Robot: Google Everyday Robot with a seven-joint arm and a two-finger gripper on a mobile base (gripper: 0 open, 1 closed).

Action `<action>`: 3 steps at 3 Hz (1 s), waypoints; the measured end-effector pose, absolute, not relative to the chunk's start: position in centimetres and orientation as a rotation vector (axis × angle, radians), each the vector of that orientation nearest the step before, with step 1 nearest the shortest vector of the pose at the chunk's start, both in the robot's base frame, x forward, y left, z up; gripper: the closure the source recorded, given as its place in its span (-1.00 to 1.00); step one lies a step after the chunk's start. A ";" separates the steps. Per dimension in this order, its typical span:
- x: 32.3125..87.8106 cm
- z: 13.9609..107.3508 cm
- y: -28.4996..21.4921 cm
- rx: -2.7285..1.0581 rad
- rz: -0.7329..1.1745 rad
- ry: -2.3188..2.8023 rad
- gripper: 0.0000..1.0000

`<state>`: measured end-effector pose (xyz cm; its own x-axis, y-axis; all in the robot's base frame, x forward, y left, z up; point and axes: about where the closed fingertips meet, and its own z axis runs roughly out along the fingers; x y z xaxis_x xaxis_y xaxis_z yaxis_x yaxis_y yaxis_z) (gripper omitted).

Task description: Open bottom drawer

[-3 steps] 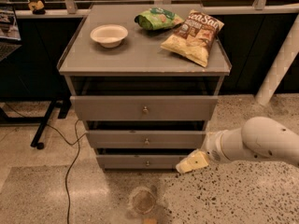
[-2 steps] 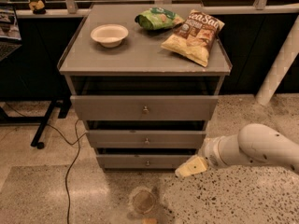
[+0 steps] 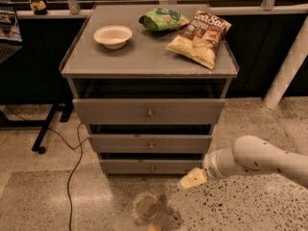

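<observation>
The grey cabinet has three drawers, all closed. The bottom drawer (image 3: 151, 166) is the lowest, slimmest grey front with a small round metal knob (image 3: 152, 168) at its centre. My gripper (image 3: 192, 179) hangs low on the end of the white arm (image 3: 255, 160), which comes in from the right. It is just below the bottom drawer's right end, close to the floor, and apart from the knob.
The middle drawer (image 3: 150, 143) and the top drawer (image 3: 149, 111) sit above. On the cabinet top lie a white bowl (image 3: 112, 35), a green bag (image 3: 163, 19) and a chip bag (image 3: 199, 37). A black cable (image 3: 74, 170) runs on the floor at left.
The arm and gripper have moved down, closer to the floor. The drawers have not moved.
</observation>
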<state>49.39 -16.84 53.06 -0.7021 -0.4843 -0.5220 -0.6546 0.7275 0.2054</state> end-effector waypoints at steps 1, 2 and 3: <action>49.2 53.0 -16.7 -0.878 0.515 2.488 -1.00; 49.4 50.9 -16.8 -0.859 0.514 2.460 -1.00; 50.2 48.0 -16.9 -0.804 0.524 2.463 -1.00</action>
<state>50.18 -16.91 47.97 -0.7047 -0.4375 -0.5586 -0.6269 0.7526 0.2015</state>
